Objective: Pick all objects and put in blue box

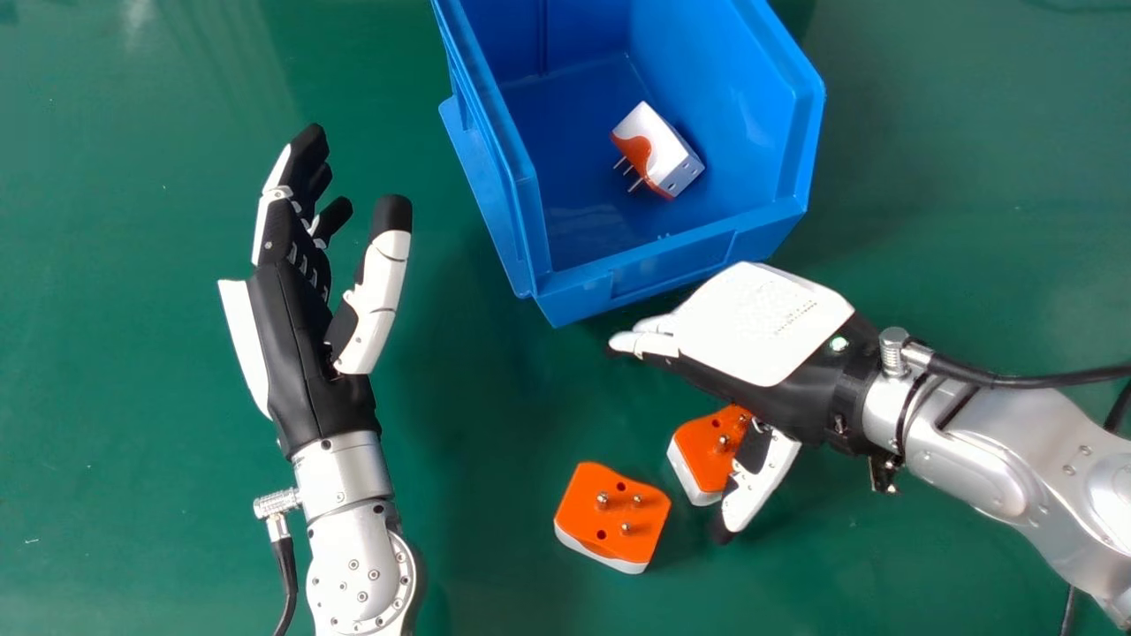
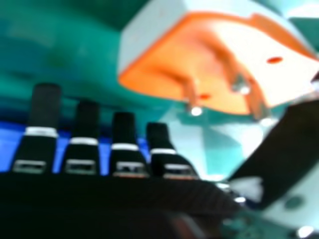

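Note:
In the head view the right hand (image 1: 760, 327) is open between the blue box (image 1: 671, 256) and two orange-and-white plug adapters lying pins up. One adapter (image 1: 705, 450) is partly covered by that hand, close to its thumb; the other adapter (image 1: 611, 517) lies a little to the left of it. A third adapter (image 1: 663, 150), white and orange, rests inside the box. The left hand (image 1: 300, 309) is open and empty, left of the box. In the right hand view an adapter (image 2: 174, 55) shows large beside the right hand's straight fingers (image 2: 124, 149), with no visible grip on it.
The green table (image 1: 115, 371) lies under everything. The box's low front wall faces the robot, just beyond the right hand's fingers. A black cable (image 1: 1043, 380) runs from the right wrist toward the right edge, and another cable hangs at the left wrist.

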